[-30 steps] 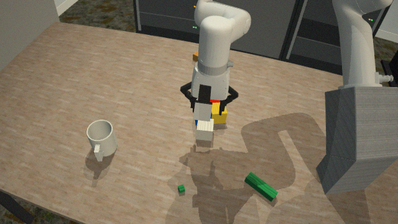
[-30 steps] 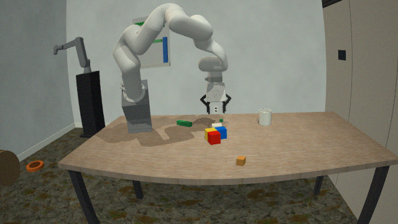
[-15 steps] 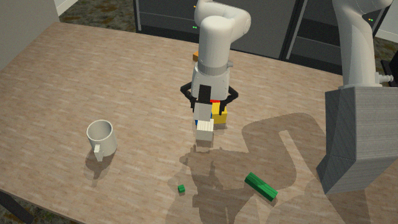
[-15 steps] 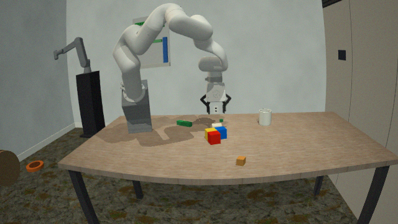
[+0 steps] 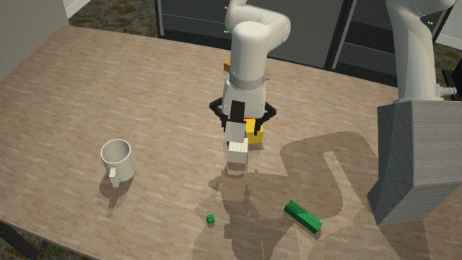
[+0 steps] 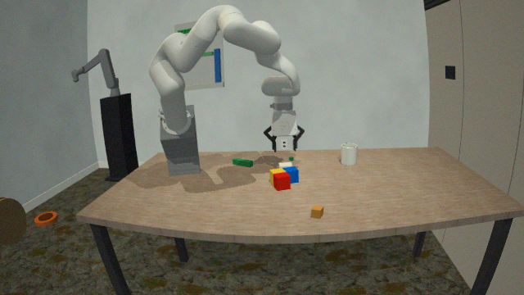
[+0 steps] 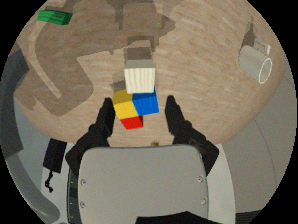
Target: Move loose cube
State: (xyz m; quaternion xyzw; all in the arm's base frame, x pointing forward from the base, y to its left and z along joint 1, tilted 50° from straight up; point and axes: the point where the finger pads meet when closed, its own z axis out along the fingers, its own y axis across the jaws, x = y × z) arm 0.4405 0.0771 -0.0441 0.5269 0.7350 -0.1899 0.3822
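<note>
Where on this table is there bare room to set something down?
Bare wood stretches left of the white mug to the table edge, and between mug and cube cluster. In the exterior view, the wood right of the orange cube is bare. It is crowded under the open gripper, by the white cube.

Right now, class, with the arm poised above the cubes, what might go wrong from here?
1. The open pincer hangs above the cluster; descending, a finger could knock the yellow cube or blue cube.
2. The white cube sits across the cluster from the open corner; pushing may leave it skewed, not flush.
</note>
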